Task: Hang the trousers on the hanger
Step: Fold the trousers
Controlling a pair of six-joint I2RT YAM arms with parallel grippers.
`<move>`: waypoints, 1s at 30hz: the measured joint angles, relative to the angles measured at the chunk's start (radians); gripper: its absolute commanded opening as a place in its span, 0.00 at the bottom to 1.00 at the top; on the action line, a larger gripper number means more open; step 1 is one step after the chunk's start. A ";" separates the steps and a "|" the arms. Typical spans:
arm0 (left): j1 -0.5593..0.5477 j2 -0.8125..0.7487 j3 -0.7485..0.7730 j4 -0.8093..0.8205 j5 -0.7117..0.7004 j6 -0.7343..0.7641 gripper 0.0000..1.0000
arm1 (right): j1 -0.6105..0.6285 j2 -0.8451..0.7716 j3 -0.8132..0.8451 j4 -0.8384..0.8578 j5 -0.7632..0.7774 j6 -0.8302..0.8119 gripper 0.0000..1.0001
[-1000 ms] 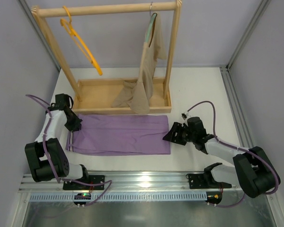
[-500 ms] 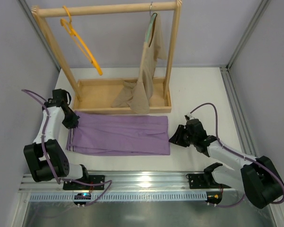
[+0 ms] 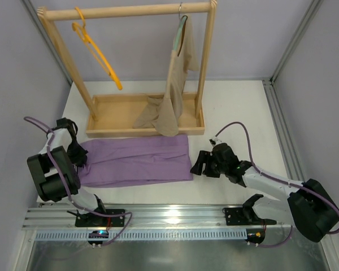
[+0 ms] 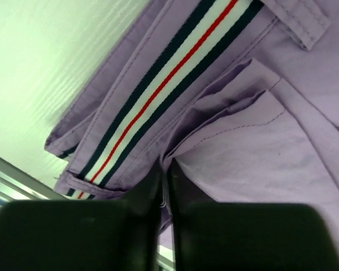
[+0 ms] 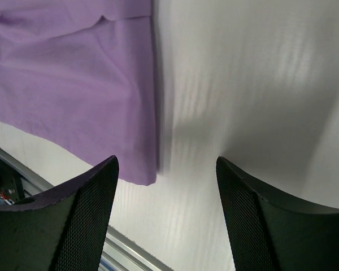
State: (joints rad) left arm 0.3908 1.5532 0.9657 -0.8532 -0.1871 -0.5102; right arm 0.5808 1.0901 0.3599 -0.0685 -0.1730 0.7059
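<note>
Down on the white table (image 3: 237,107), the lilac trousers (image 3: 135,161) lie spread lengthwise in front of the wooden rack (image 3: 130,11). Their waistband is to the left and the leg ends to the right, and their far edge runs just beside the rack's base tray (image 3: 113,107).

The left gripper (image 3: 79,153) sits at the waistband end with its jaws pressed together. In the left wrist view, its two dark fingers (image 4: 141,197) are clamped on a raised fold of purple cloth just below the waistband (image 4: 164,84). The waistband's dark, white and red stripes run diagonally across that view, and the fabric around the pinch is rucked into creases.

Across the table, the right gripper (image 3: 198,165) is low at the leg end, jaws parted wide and holding nothing. Its wrist camera shows the mesh-textured fingers (image 5: 85,214) spread over bare table, with the near corner of the trouser hem lying close to one fingertip. Whether the fingertips touch the table cannot be told from either view.

The orange-yellow hanger (image 3: 96,53) hangs by its hook at the left end of the rack's top rail. It is well apart from the trousers below and tilted, with its long arm slanting down to the right. At the rail's right end, a grey-green hanger (image 3: 182,31) carries a beige garment (image 3: 172,96), whose lower end pools in the base tray just beyond the trousers' far edge.
</note>
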 measured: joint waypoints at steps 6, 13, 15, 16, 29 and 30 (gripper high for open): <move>0.003 0.008 0.002 -0.007 -0.056 0.018 0.65 | 0.064 0.132 0.065 0.068 -0.002 0.002 0.71; 0.003 -0.085 0.006 -0.012 -0.109 0.011 0.69 | 0.068 0.214 0.081 0.113 -0.001 0.010 0.15; 0.003 -0.123 0.008 -0.012 -0.107 0.013 0.70 | 0.069 0.216 0.080 0.093 0.012 0.015 0.04; 0.002 -0.140 0.010 -0.011 -0.102 0.014 0.70 | 0.070 0.209 0.080 0.080 0.022 0.024 0.04; -0.130 -0.183 -0.006 0.023 0.107 0.046 0.71 | 0.074 -0.421 -0.117 -0.317 0.227 0.272 0.42; -0.136 -0.182 -0.006 0.025 0.118 0.047 0.71 | 0.074 -0.460 -0.129 -0.345 0.235 0.289 0.45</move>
State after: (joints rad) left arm 0.2550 1.3716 0.9600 -0.8280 -0.0689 -0.4637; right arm 0.6544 0.6300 0.2306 -0.4133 0.0624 0.9951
